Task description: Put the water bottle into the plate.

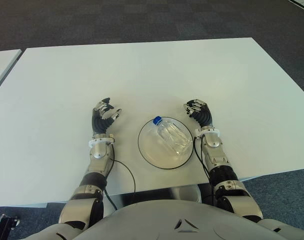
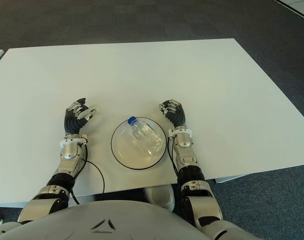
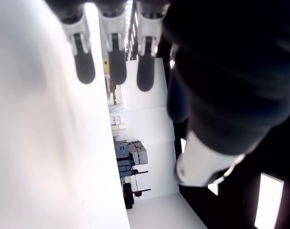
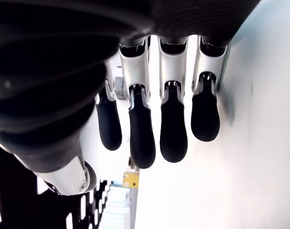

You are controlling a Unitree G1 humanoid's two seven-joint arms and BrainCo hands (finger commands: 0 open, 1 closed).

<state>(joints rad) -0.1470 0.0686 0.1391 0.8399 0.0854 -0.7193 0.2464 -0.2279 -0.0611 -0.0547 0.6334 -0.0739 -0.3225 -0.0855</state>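
White table (image 1: 141, 70) fills most of the view, front edge near the bottom. Dark grey carpet floor (image 1: 141, 20) behind it and at the lower right. Edge of a second white table (image 1: 1, 62) at far left, apart from the main one by a narrow gap.

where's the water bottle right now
The water bottle lies on its side in the plate, on the table's near edge between the left hand and right hand.
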